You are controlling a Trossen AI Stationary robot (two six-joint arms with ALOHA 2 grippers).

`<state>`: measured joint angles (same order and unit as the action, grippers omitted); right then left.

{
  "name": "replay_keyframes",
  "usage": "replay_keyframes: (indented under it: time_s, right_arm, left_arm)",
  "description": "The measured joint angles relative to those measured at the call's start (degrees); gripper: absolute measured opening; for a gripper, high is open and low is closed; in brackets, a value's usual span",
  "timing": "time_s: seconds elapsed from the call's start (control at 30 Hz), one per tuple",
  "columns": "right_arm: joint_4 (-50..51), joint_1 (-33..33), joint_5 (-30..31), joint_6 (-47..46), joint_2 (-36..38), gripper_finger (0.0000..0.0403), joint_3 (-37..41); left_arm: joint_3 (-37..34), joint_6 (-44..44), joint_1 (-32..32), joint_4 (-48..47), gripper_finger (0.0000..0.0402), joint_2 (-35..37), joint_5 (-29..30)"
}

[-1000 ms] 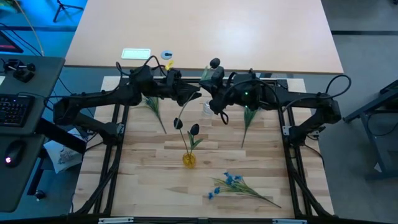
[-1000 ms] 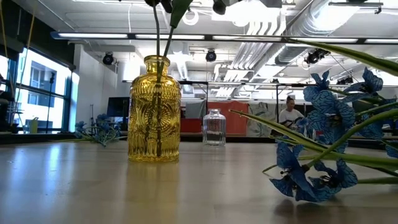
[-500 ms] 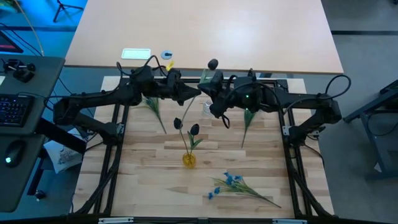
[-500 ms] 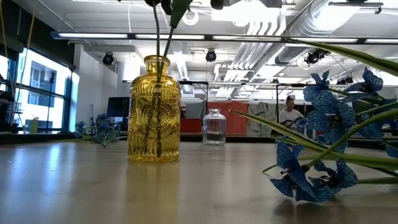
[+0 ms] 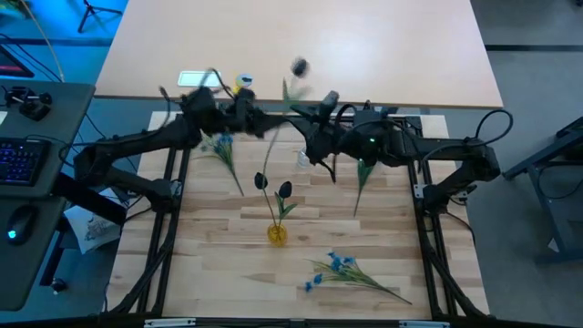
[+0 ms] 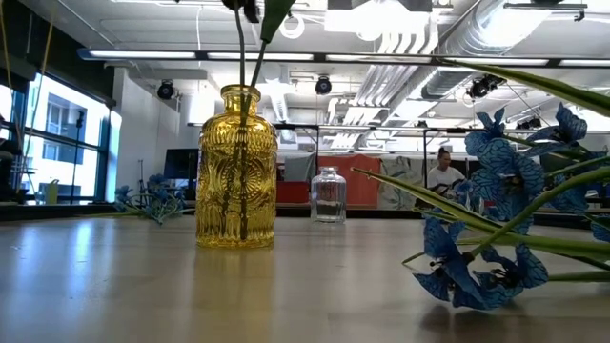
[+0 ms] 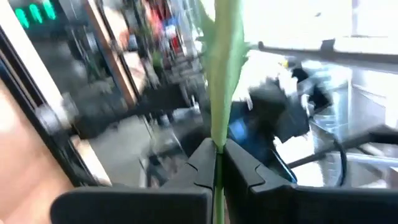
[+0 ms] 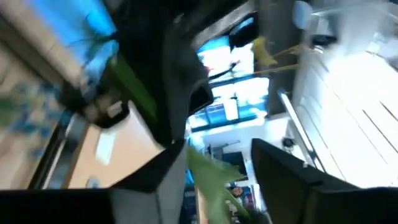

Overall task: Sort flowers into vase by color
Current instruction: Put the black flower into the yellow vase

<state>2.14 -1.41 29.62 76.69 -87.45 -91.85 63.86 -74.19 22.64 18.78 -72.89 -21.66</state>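
A black-budded flower, bud (image 5: 299,66) and green leaf (image 5: 289,91), is up in the air over the table's far edge, with my left gripper (image 5: 271,126) shut on its stem. My right gripper (image 5: 314,117) stands open just right of it, and the flower's leaf (image 8: 208,180) runs between its spread fingers. The yellow vase (image 5: 276,234) stands mid-table with two black buds (image 5: 284,189) in it, stems down its neck (image 6: 240,95). A clear vase (image 5: 303,159) stands farther back. Blue sprays lie on the table at the near right (image 5: 342,269) and far left (image 5: 221,146). My left gripper pinches the thin green stem (image 7: 217,163) between its two fingers, below the long leaf (image 7: 224,68). The fingers come level from the table's left and lie across the stem. The flower is lifted clear, bud end toward the far edge.
A loose green stem (image 5: 364,173) lies under my right arm. In the low view the near blue spray (image 6: 496,257) fills the right foreground. A second table (image 5: 301,36) with a white card (image 5: 199,78) stands behind.
My left gripper has shut on the flower's stem and my right gripper has opened, letting go of it. The left gripper has then drawn a little toward the table's left and far edge, and the black bud has swung toward the far edge.
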Motion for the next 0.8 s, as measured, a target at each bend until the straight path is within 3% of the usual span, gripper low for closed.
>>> replay_keyframes:
  time_s: [0.23, 0.37, 0.47, 0.63, 0.8]
  right_arm:
    - [-6.27, -2.14, 2.49, -11.62, 2.44, 0.0247, -0.02]
    - [-4.31, -1.44, 3.26, -26.71, 6.34, 0.0251, -0.02]
    - [0.87, 0.48, 3.23, -37.16, 9.02, 0.0252, -0.02]
    - [8.38, 3.60, 1.65, -51.03, 12.34, 0.0252, -0.02]
    - [14.63, 4.94, -0.67, -61.80, 13.29, 0.0252, -0.02]
  left_arm:
    - [-0.07, 17.02, 9.22, -4.15, 0.0000, 8.63, 1.58]
    - [-0.05, 32.24, 7.07, -10.67, 0.0000, 15.41, 8.85]
    - [-0.57, 41.47, -0.63, -14.95, 0.0000, 19.68, 16.84]
    - [-3.60, 52.40, -20.21, -14.73, 0.0000, 22.23, 34.78]
    - [-7.37, 59.30, -37.07, -8.05, 0.0000, 20.68, 51.84]
